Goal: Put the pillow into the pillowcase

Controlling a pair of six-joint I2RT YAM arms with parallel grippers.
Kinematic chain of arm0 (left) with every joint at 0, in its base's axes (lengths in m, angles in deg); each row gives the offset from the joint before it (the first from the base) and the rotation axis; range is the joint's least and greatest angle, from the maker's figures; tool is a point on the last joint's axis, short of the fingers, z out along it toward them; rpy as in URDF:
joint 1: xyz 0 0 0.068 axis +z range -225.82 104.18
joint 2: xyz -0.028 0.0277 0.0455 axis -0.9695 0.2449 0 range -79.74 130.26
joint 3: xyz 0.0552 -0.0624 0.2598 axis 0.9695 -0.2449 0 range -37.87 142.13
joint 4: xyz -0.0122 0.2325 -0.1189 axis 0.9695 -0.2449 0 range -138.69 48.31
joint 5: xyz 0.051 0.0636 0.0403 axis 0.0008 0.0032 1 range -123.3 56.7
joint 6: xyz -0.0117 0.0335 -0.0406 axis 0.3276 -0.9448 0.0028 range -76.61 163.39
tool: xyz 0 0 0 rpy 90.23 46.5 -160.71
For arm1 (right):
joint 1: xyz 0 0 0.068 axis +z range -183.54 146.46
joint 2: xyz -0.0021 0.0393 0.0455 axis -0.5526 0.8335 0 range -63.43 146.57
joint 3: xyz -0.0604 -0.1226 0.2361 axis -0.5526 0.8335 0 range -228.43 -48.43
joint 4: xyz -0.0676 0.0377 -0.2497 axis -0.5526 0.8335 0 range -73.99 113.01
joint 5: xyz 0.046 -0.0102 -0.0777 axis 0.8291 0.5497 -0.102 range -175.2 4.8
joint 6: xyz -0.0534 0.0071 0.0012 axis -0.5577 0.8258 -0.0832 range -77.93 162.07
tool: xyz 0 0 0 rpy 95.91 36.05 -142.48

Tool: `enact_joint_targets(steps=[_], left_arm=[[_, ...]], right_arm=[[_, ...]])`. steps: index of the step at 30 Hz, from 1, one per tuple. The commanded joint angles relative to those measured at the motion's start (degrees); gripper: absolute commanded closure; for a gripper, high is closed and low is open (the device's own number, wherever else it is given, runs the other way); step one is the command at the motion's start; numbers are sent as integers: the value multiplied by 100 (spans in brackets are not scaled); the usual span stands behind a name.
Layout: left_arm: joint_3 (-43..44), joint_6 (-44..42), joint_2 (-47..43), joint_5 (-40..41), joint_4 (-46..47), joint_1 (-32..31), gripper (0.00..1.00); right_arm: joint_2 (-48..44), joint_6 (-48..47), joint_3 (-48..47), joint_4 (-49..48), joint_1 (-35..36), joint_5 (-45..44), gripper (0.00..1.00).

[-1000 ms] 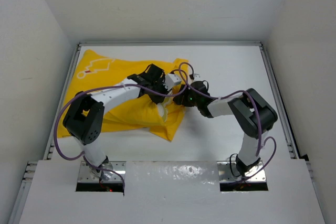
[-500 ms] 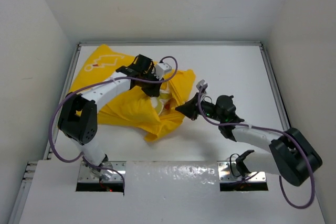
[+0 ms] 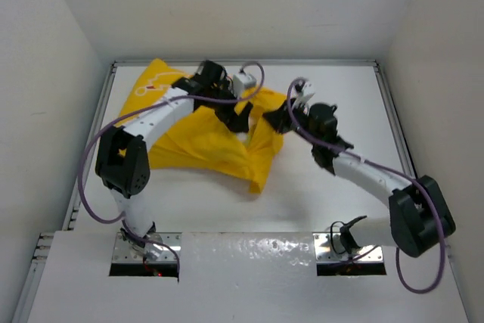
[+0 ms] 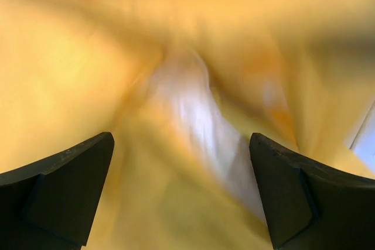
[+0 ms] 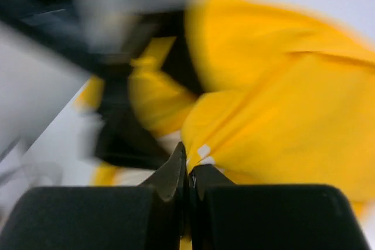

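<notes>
Two hands meet at the pillowcase's (image 3: 204,138) 3 o'clock edge. The left hand (image 4: 181,139) is spread wide over a pale strip of pillow (image 4: 196,109) between yellow folds, and the right hand (image 5: 187,167) is pinched on the hem. White desk (image 3: 355,96) stretches beyond toward 3 and 6 o'clock.

My left gripper (image 4: 180,140) now gapes wide, higher in the frame. My right gripper (image 5: 187,165) now pinches the pillowcase (image 3: 204,138), its edge lifted higher.
</notes>
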Motion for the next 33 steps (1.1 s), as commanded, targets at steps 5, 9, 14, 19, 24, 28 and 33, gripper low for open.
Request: enact_joint_targets(steps=[5,9,14,19,24,28,33], left_arm=[[1615,-98,-1417,-695,-599,1633,0],[1230,-370,-1953,-71,-608,1686,0],[91,-370,-2551,842,-458,2266,0],[-1859,-905,-2666,2592,-809,2688,35],[-3094,-1064,-2447,1883,-1012,2680,20],[-3683,-1047,-2210,1899,-407,2680,0],[-3684,-1187,-1384,1821,-37,2627,0]], right_arm=[[1256,-945,-3510,3377,-1618,-1550,96],[1846,-1412,-4903,4842,-1618,-495,24],[829,-1360,-3078,4106,-1653,-1632,1],[290,-922,-1653,4176,-1811,-2910,85],[1457,-165,-1861,3859,-2654,-2051,58],[2688,-331,-2687,3842,-2699,-1997,15],[4216,-507,-3751,4236,-2708,-2006,12]])
